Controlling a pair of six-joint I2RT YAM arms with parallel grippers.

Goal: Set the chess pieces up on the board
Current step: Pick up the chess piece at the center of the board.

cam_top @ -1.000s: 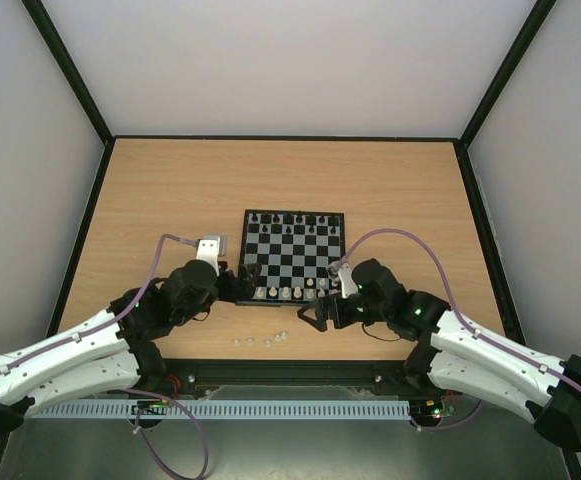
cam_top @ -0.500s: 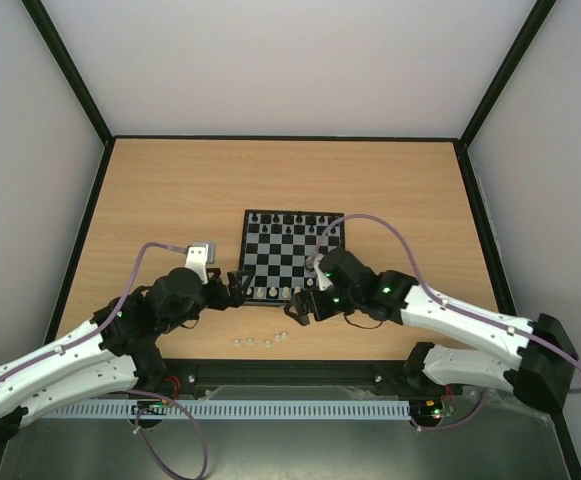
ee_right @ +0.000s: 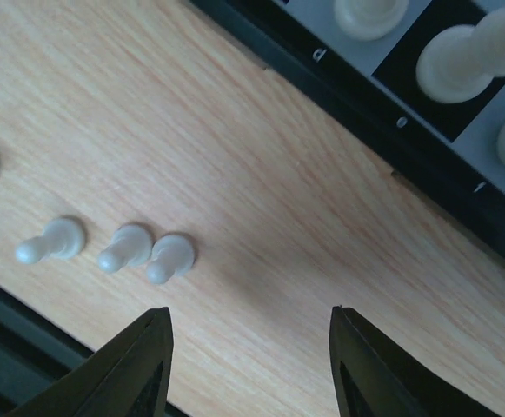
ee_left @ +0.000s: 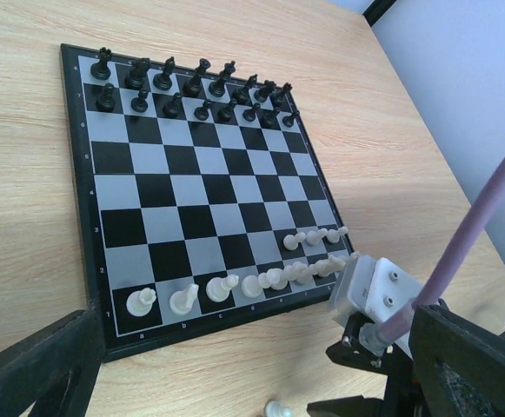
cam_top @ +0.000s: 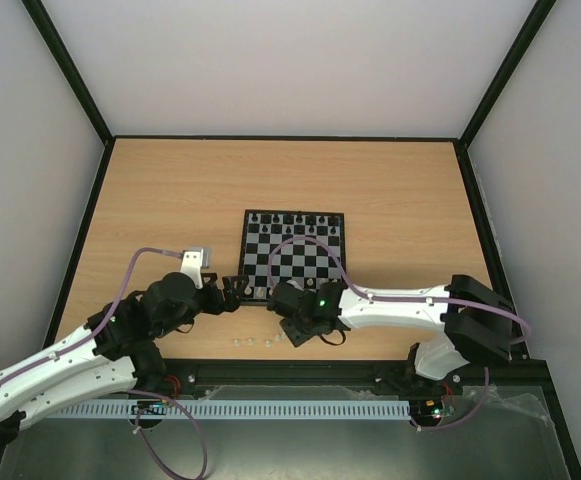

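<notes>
My R jaws stand apart, empty, over the counter [ee_right: 269, 208]. Three loose white pawns [ee_right: 169, 258] lie just ahead-left of them, off the board [ee_right: 391, 113], so I judge a pick comes next. L jaws are wide, empty, w/ the board straight ahead.

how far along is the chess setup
Done: black pieces fill two rows of the board; white's back row looks full, with three pawns ahead of it. In hand: nothing; the right pincer hangs open near the loose pawns. Left: those five loose pawns, off the board on the table.
</notes>
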